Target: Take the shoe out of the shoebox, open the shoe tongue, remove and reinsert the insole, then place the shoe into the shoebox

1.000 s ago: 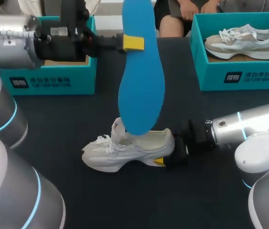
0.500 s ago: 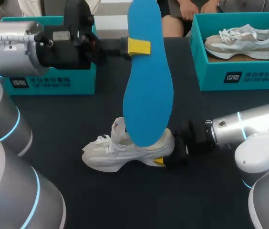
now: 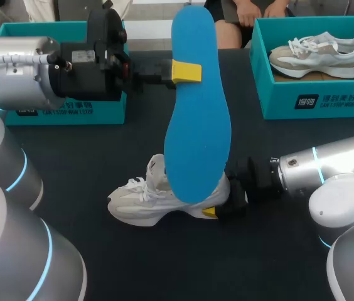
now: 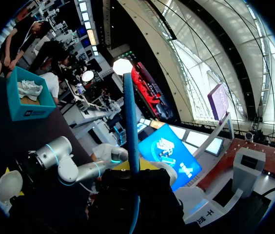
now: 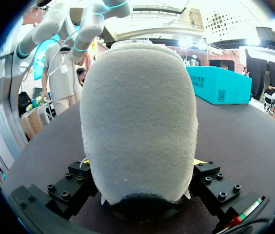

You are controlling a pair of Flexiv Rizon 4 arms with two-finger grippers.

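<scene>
Shoe (image 3: 133, 204) stands on its sole in the middle of the dark bench (image 3: 101, 157)! At the far edge sit the teal left shoebox (image 3: 101, 111) and right shoebox (image 3: 318, 100), which holds a second shoe (image 3: 318, 53). The blue insole (image 3: 196, 125) hangs upright over the shoe. Left tool (image 3: 186, 71) is clamped on the insole, right tool (image 3: 222, 199) on the shoe's heel.
</scene>
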